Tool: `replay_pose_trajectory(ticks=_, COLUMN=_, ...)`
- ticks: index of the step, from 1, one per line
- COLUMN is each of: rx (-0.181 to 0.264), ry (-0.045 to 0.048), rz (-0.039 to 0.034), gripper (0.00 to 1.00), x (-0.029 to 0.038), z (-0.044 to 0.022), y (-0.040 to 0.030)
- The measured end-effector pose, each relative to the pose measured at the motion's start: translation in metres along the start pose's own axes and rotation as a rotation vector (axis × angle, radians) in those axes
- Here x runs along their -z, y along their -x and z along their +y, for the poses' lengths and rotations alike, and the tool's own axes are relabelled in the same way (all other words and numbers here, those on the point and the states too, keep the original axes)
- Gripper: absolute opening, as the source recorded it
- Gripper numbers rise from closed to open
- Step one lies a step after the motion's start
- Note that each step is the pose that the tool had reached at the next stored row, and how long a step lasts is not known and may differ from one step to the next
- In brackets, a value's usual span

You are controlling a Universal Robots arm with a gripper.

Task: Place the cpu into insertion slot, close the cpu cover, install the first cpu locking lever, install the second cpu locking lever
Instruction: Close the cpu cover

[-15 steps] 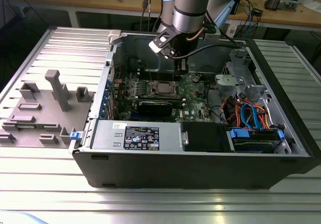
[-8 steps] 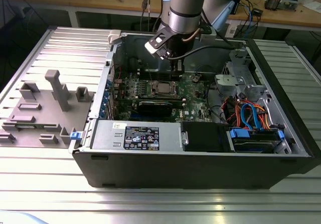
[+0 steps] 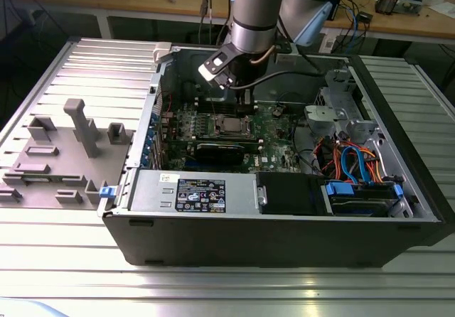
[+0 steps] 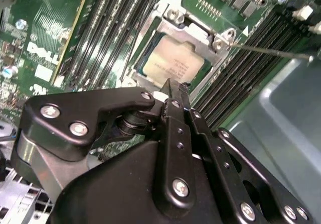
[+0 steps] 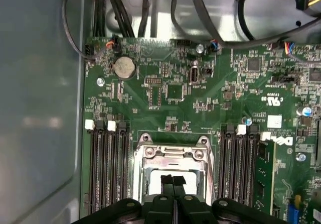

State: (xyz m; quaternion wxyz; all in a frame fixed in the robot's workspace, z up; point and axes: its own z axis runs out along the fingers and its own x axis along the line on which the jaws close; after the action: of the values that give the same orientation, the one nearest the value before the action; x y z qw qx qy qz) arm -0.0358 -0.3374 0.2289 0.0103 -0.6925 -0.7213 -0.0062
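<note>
Exterior view: an arm (image 3: 252, 11) reaches down into an open computer case (image 3: 284, 224) that lies on a ribbed table (image 3: 213, 288), above the green board (image 3: 277, 129). In the second wrist view the cpu (image 4: 172, 66) lies flat in the slot (image 4: 175, 15) with its metal top facing up. It is square, so it has no long axis, and its edges run in line with the memory slots (image 4: 115, 28) on either side. The cover (image 4: 195, 31) appears folded down around it, with the chip showing through its window. The gripper (image 4: 176, 87) has its tips pressed together, holding nothing I can see, poised over the cpu's near edge; I cannot tell whether they touch. A thin lever (image 4: 271, 49) juts from a slot corner and looks unlatched. I judge the cover step to be in hand or finished. Seating that lever would likely call for a firm push down and a sideways tuck under its catch.
</note>
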Motion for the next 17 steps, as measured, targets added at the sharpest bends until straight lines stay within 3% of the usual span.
replay_pose_trajectory(ticks=5, rx=0.0, ry=-0.0076, rz=0.0003, gripper=0.11, x=-0.0078, z=-0.0081, y=-0.0001)
replay_pose_trajectory(ticks=12, rx=0.0, ry=-0.0181, rz=0.0007, gripper=0.11, x=-0.015, z=-0.0274, y=-0.0007)
replay_pose_trajectory(ticks=17, rx=0.0, ry=-0.0182, rz=0.0008, gripper=0.11, x=-0.0199, z=-0.0299, y=-0.0007)
